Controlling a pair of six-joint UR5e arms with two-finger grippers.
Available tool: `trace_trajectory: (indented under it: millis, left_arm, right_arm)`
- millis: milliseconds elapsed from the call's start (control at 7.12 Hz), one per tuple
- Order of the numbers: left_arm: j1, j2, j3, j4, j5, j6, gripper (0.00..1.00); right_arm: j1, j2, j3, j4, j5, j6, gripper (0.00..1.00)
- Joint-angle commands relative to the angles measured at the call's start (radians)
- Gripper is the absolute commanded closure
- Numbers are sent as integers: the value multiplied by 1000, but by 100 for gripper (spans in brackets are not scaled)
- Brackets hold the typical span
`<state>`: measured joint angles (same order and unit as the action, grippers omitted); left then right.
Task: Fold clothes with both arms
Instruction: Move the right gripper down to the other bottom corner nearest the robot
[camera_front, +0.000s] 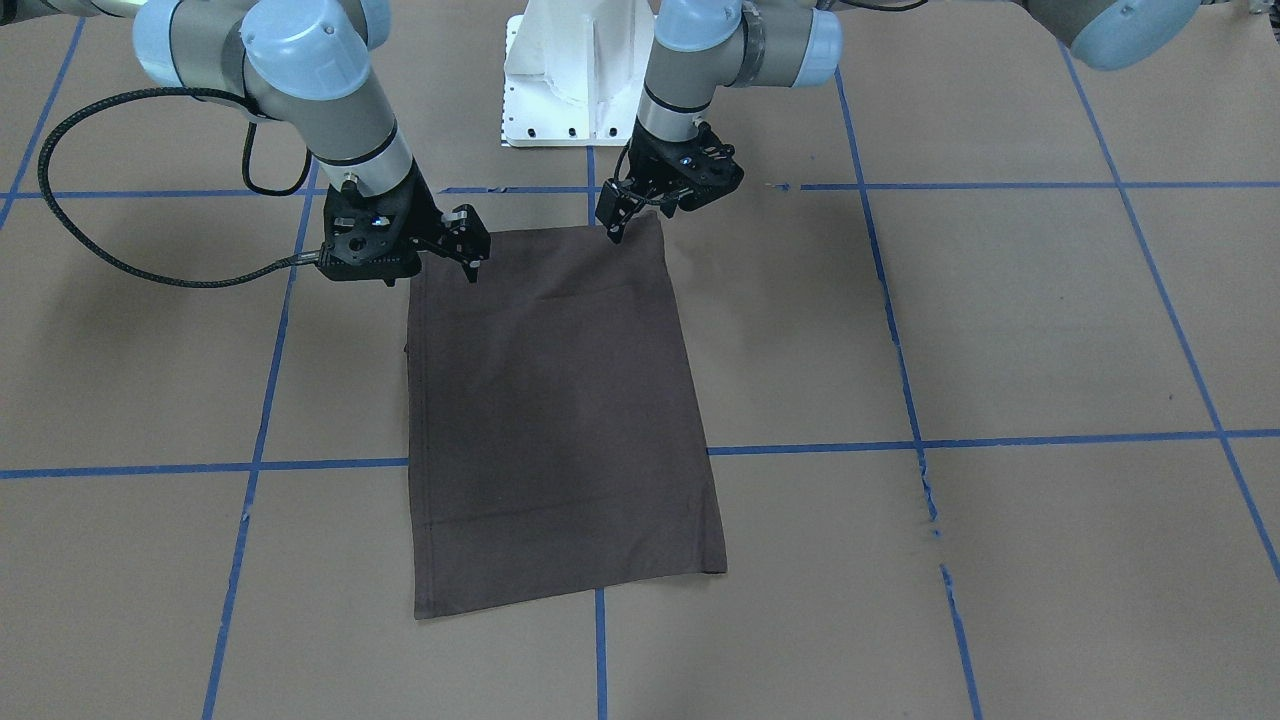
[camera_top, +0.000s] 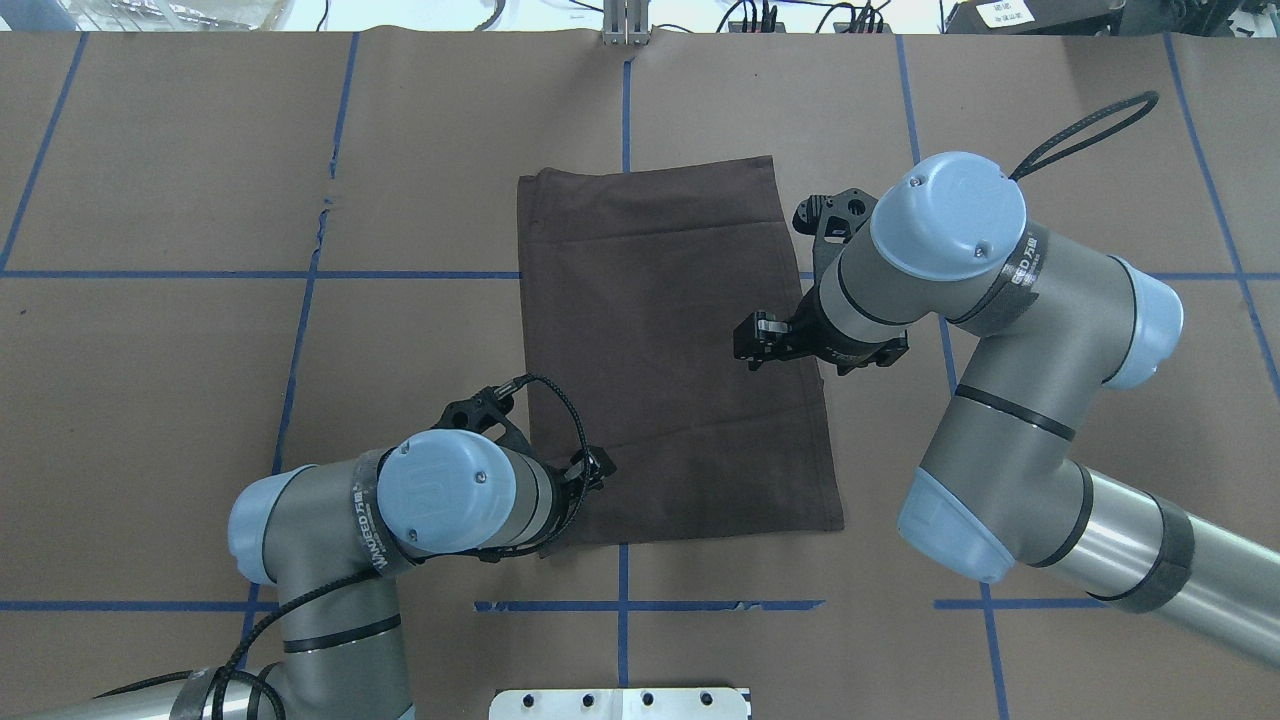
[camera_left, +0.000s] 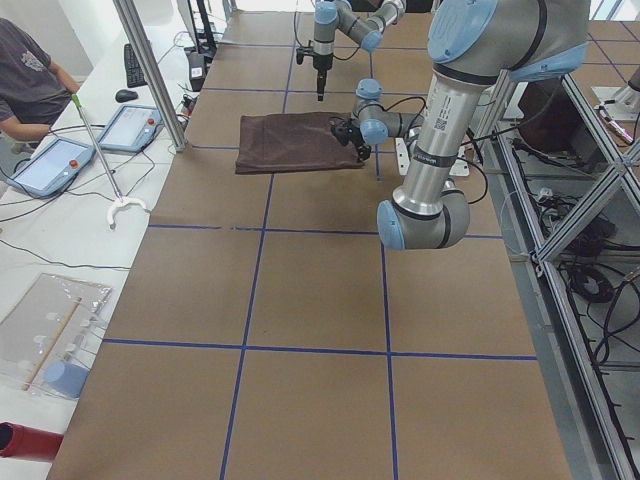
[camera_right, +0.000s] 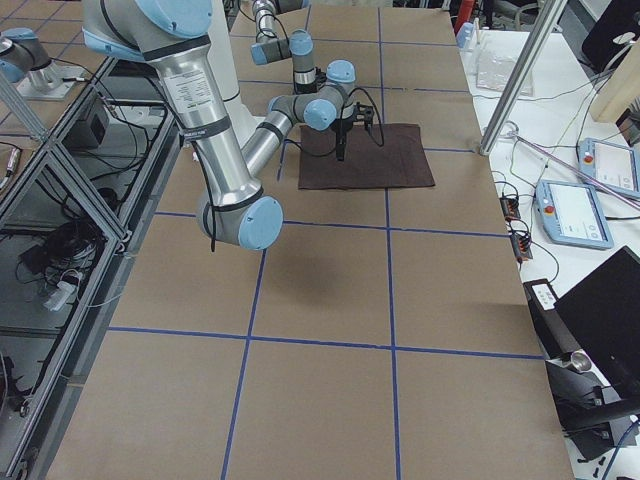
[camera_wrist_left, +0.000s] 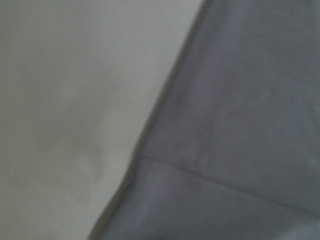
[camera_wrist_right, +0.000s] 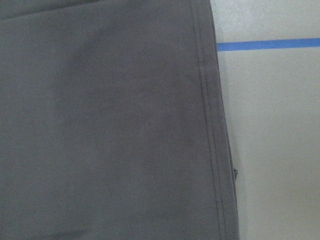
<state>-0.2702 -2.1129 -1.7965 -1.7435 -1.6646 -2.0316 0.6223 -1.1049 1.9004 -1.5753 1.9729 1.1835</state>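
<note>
Status: T-shirt (camera_front: 560, 400) is already a long flat rectangle, centre of the table (camera_front: 1000, 330) in the front view. No sleeves or collar showing, so I read the side folds as done. Probably left: one or two cross folds, top edge of that frame brought down toward the bottom edge.

Right gripper (camera_front: 472, 255) sits over the shirt's upper-left corner in the front view. The side views put it clear above the cloth. Left gripper (camera_front: 612, 225) is at the upper-right corner and low. Its wrist view is a blurred close-up of cloth edge on paper. Cloth lies flat at both corners, nothing lifted. Fingers apart or together: apart on both grippers.

Edges: stitched hem runs down the shirt's left side in the front view and is sharp in the right wrist view. A small fabric tab pokes out midway along it. Faint creases cross near top and bottom. Bottom edge is skewed, lower at the left corner, so the rectangle isn't square.

Room: bare paper all round, most of it below and right in the front view. Watch the white base plate (camera_front: 555, 100) near the top edge and the right arm's cable loop (camera_front: 41, 175) at upper left.
</note>
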Motion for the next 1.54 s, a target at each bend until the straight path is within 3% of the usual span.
trace_trajectory:
  millis: [0,281,562,1404]
  left_arm:
    - [28,20,11,13,19,-22,0]
    - [29,11,9,48,17,-22,1]
    - [32,8,11,47,17,-21,8]
    - [48,-1,9,47,14,-10,90]
  right_arm:
    - [3,0,0,3,0,4,0]
    - [5,0,0,5,1,4,0]
    - [7,-1,2,5,3,4,0]
    - [8,-16,23,1,3,4,0]
